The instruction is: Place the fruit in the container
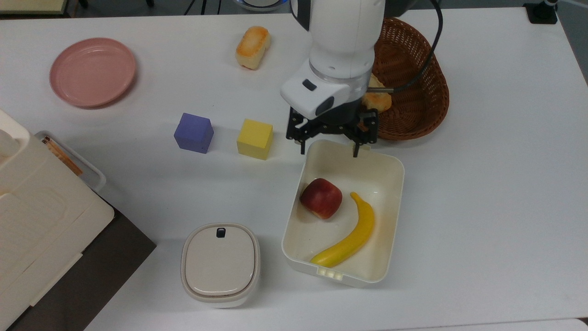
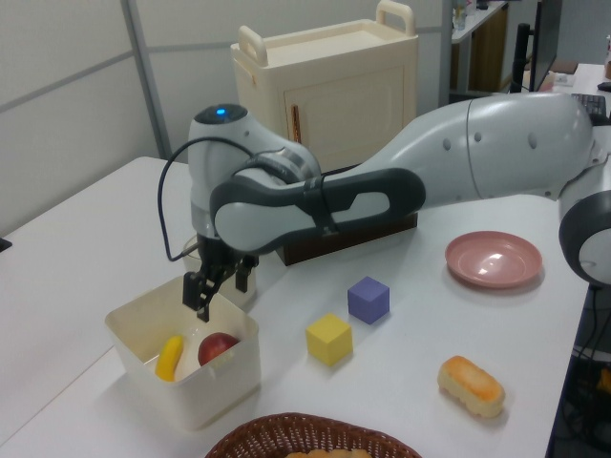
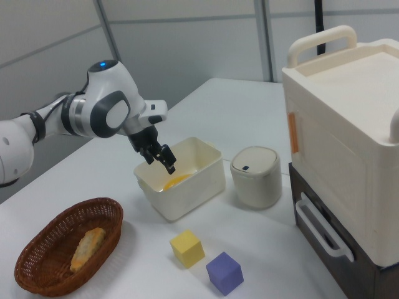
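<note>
inside the container (image 1: 394, 216) lies the apple (image 1: 321, 198); above its rim the end effector (image 1: 328, 151) hangs spread, empty.

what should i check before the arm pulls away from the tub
1. Apple lying inside the tub: ok.
2. Gripper open and holding nothing: ok.
3. Fingers apart from the apple: ok, they hang above the tub's rim at the basket end.
4. Banana inside the tub, beside the apple: ok; whether the two touch, cannot tell.
5. Way up free of the wicker basket and yellow cube: ok, both stand off to the sides in the top view.
6. Tub flat on the table: ok in the left view.
</note>
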